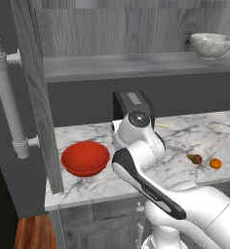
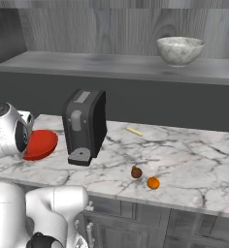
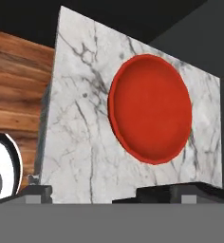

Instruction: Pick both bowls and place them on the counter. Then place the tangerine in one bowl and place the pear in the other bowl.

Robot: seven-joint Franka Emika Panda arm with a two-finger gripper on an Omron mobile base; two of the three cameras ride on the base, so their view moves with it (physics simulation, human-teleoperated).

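Red bowl (image 1: 85, 158): glossy, plain, wide, upright on the counter (image 1: 195, 133) left of the coffee machine (image 2: 85, 126).
Marbled bowl (image 2: 180, 50): stone look, on the grey shelf (image 2: 111, 65) above and right of the coffee machine.
Pear (image 2: 136, 172): dark brown, right of the coffee machine, just beside the tangerine (image 2: 153, 182), a bright orange ball.
Gripper (image 3: 92, 192): fingers spread wide, nothing held, right of the red bowl.
Risk 1: reaching for the marbled bowl may clip the coffee machine.
Risk 2: smooth rim may slip from the pinch.
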